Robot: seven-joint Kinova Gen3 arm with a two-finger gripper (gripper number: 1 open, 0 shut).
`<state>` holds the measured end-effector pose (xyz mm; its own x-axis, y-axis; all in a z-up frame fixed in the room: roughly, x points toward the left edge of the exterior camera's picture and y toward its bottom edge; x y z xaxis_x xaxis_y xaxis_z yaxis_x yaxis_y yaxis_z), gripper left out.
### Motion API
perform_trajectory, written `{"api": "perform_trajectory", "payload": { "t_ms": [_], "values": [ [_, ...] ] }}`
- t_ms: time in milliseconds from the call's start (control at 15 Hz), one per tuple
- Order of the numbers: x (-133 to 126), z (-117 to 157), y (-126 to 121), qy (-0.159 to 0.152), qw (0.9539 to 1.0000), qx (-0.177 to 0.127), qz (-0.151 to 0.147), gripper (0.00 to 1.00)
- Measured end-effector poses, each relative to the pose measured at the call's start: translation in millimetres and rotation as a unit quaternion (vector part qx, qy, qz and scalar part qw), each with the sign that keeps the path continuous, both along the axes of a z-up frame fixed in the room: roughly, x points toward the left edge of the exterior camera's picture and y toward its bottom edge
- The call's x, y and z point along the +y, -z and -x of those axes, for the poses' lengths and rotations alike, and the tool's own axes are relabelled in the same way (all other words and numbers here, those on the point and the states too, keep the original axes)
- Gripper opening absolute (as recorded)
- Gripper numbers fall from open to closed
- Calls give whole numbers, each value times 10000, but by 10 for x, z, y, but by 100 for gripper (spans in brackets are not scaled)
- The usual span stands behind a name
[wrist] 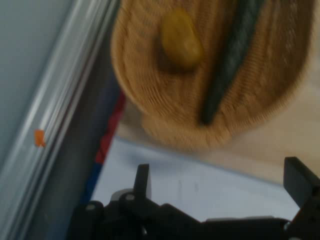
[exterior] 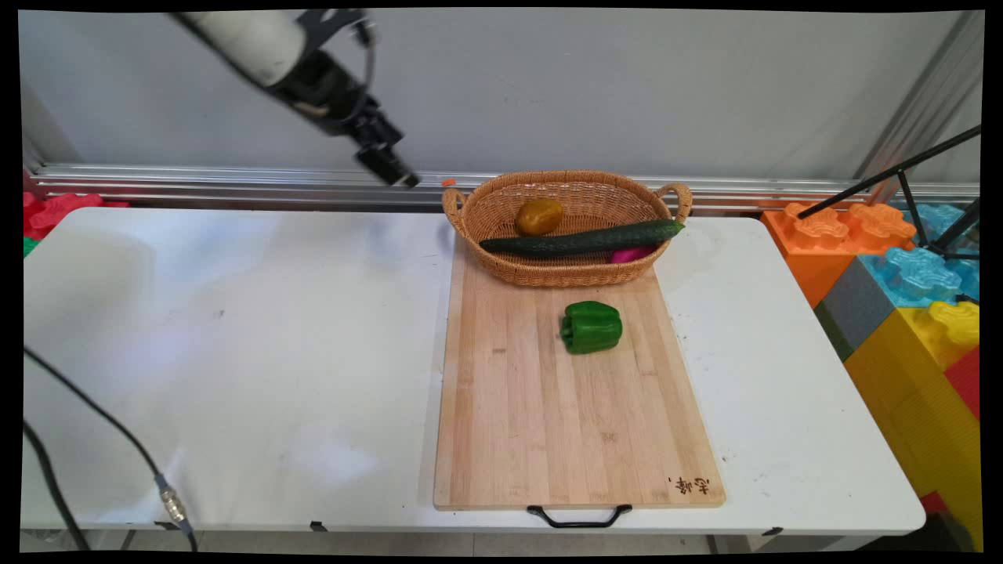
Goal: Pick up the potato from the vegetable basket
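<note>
My gripper (exterior: 401, 177) hangs in the air above the table's far edge, just left of a wicker basket (exterior: 564, 274). In the hand view its fingers (wrist: 142, 180) stand wide apart, so the gripper (wrist: 220, 182) is open and holds nothing. The basket (wrist: 150, 95) carries a yellow-brown potato (exterior: 538, 217), a long dark cucumber (exterior: 584, 239) lying across it, and a pink thing (exterior: 631, 254) partly hidden under the cucumber. The potato (wrist: 181, 41) and cucumber (wrist: 230, 65) also show ahead of the hand. A green bell pepper (exterior: 592, 327) lies on a wooden cutting board (exterior: 548, 423).
The basket stands on the board's far end. An aluminium rail (exterior: 235, 184) runs along the wall behind the table. Big coloured foam blocks (exterior: 901, 298) and a black tripod (exterior: 932, 204) stand at the right. A black cable (exterior: 102, 423) hangs at the near left.
</note>
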<state>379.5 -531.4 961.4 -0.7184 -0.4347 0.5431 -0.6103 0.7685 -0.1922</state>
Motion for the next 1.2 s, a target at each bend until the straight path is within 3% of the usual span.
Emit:
{"api": "perform_trajectory", "payload": {
  "t_ms": [400,1200],
  "values": [
    [-544,424,174,-415,9989,192,55,100],
    [-1364,1180,1286,-791,9934,771,-322,100]
  ]
}}
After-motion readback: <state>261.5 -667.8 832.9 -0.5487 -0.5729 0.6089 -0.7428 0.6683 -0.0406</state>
